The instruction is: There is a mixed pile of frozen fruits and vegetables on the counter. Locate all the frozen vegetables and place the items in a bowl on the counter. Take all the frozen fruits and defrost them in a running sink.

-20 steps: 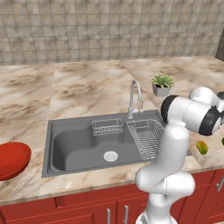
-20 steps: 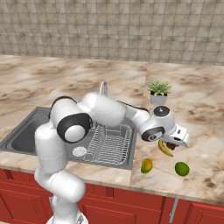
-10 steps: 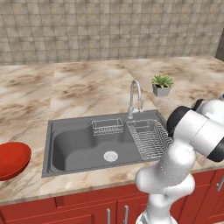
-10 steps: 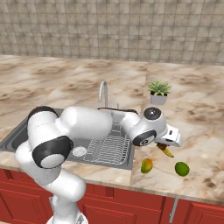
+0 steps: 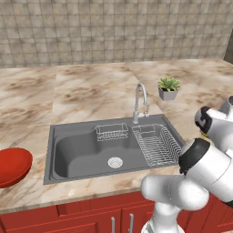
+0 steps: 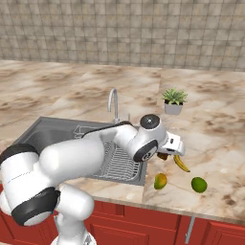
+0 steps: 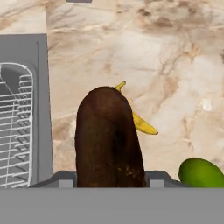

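The desk [image 6: 220,139], beige and brown marble, is carrying everything here, and the dark grey sink [image 5: 82,154] is sitting in the middle of it with its curved tap [image 5: 140,102] standing at the back rim. The red bowl [image 5: 11,166] is lying at the far left, well apart from the produce, with the whole basin between them. The claw [image 6: 168,152] is hovering just right of the sink's edge and is gripping a dark brown oblong item [image 7: 107,140], its jaws partly closed around it; the fingertips themselves are showing on either side of the item in the hand view. Under and just beyond it the banana [image 6: 181,163] is lying on the desk, with the yellow-green oval fruit [image 6: 161,181] near the front edge and a round green piece [image 6: 199,184] beside that. Judging by its dull colour, the held item is probably counting as a vegetable, so the step in hand is likely a carry to the bowl. Doing it well is meaning lifting straight up first so the banana is not getting nudged, holding the squeeze steady on a rounded and possibly slippery body, passing in front of the tap, not through it, and lowering close over the bowl before letting go.
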